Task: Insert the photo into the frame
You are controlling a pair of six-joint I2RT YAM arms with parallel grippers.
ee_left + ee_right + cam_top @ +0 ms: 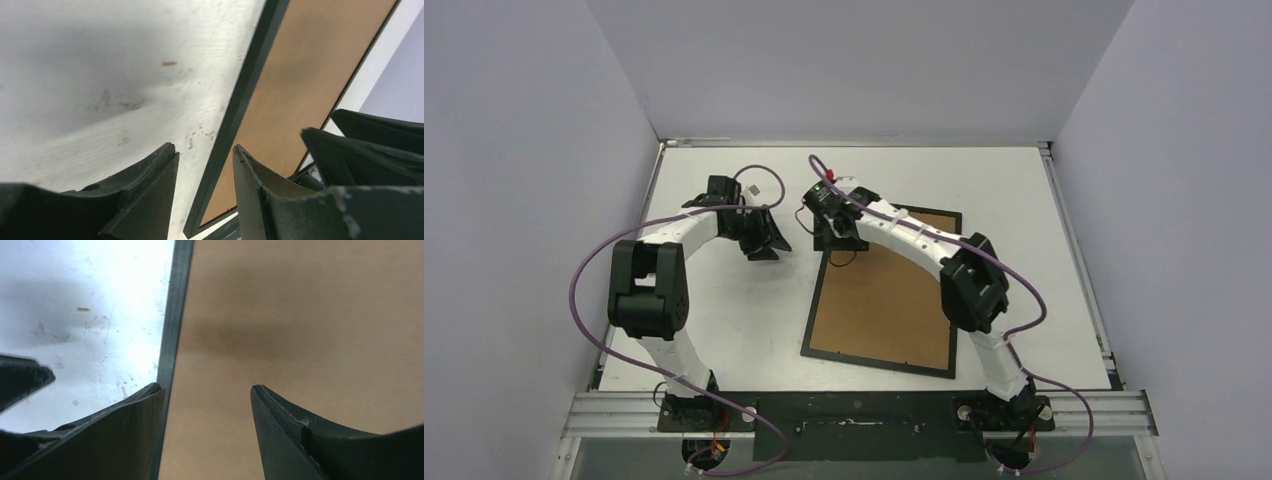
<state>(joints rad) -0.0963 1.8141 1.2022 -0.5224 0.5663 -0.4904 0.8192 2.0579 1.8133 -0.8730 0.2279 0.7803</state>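
Frame [876, 364] — where is it, Ben?

Flat on the table [724, 330], Ana, right of the middle and turned a little askew, in front of the right arm [924, 250]. Its back is up: the brown cardboard backing [884, 300] fills it.

And the right claw [206, 386]?

Open, with nothing between its fingers [125, 430]. It hangs over the frame's far left corner. Its wrist view shows one finger above the black left edge and the other above the backing.

Does it touch the cardboard?

No. A soft shadow lies on the backing beneath it.

The left claw [204, 147]?

Also open, with a narrower gap, and empty. It sits just left of that same corner, above bare table, and the frame's black edge runs through the gap in its view. The right claw's dark fingers show at the right side of that view. From above, the two claws are near each other but apart.
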